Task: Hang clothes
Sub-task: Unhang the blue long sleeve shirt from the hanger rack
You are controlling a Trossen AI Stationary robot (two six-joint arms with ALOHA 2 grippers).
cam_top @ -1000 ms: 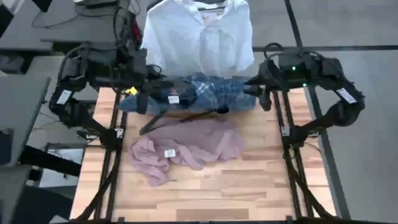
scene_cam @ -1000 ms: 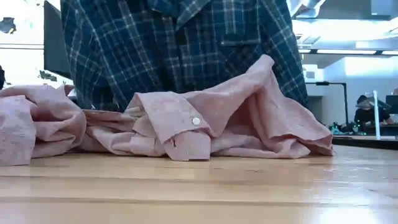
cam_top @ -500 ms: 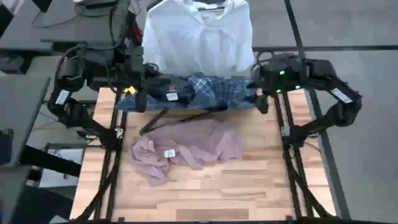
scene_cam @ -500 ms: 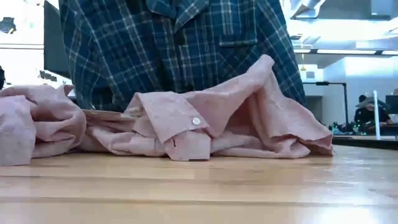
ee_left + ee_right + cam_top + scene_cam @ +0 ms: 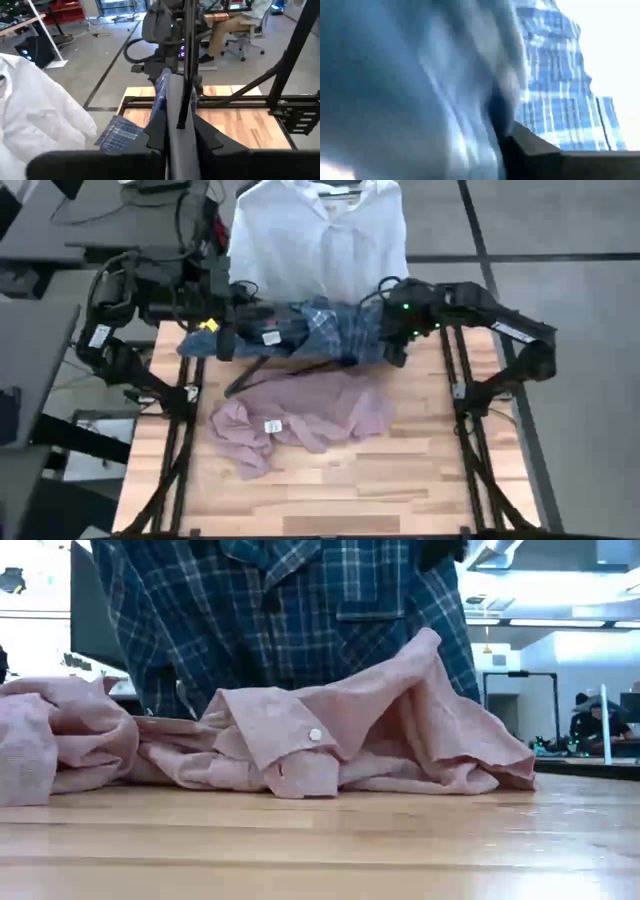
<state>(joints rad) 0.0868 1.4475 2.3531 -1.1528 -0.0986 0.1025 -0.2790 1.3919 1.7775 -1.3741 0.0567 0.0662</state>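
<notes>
Gripping the plaid shirt (image 5: 320,330) above the table's (image 5: 400,470) far end: left gripper (image 5: 240,330) clenched on its hanger, right gripper (image 5: 385,345) jaws closed on the cloth.

A smooth, pale wooden table top (image 5: 400,840) is seen; the pink shirt (image 5: 380,730) and plaid shirt (image 5: 290,620) are soft matt cloth.

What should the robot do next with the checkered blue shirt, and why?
Probably pull it off the hanger. The plaid shirt hangs between the left pincer and the right pincer, the left shut on its hanger, the right on the shirt, and in the low view its lower part still hangs down behind the pink shirt lying on the table. Pulling it off would likely free it to be spread flat on the table over the pink shirt.
</notes>
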